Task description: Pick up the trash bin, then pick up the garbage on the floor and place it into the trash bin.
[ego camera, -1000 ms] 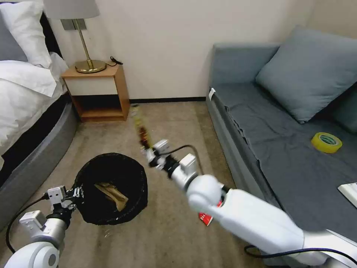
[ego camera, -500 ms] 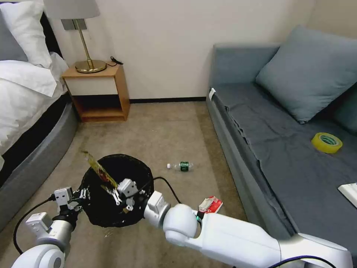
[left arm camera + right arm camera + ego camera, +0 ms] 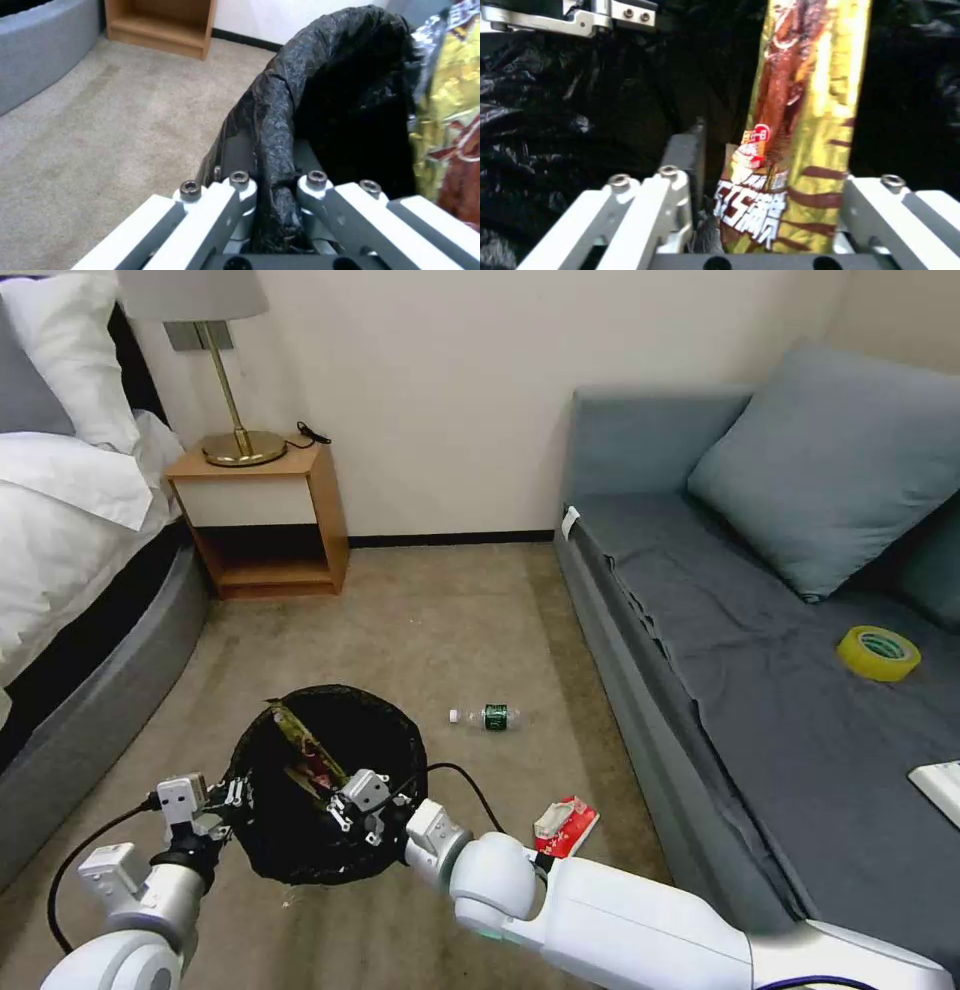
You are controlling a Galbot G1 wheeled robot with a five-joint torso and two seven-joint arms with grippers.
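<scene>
Now we hold the trash bin (image 3: 325, 790) off to our lower left with the left pincer (image 3: 232, 794), its fingers pressed together on the bin's black-bagged rim (image 3: 272, 123), the crinkled plastic pinched between them. Our right pincer (image 3: 340, 805) reaches over the bin's mouth, and the gold-brown snack wrapper (image 3: 300, 745) stands between its fingers, slanting up across the opening. In the right wrist view the wrapper (image 3: 800, 150) fills most of the gap between the 2 fingers, with the black liner behind it; they are opening to let it go.

Beyond the bin, on the carpet toward the sofa (image 3: 760, 670), lies the small clear bottle (image 3: 488, 716) with its green label, on its side and well apart from the bin. Nearer the sofa's base lies the red-and-white packet (image 3: 566, 822), just beside our right arm. A yellow tape roll (image 3: 878, 653) rests on the sofa seat.
</scene>
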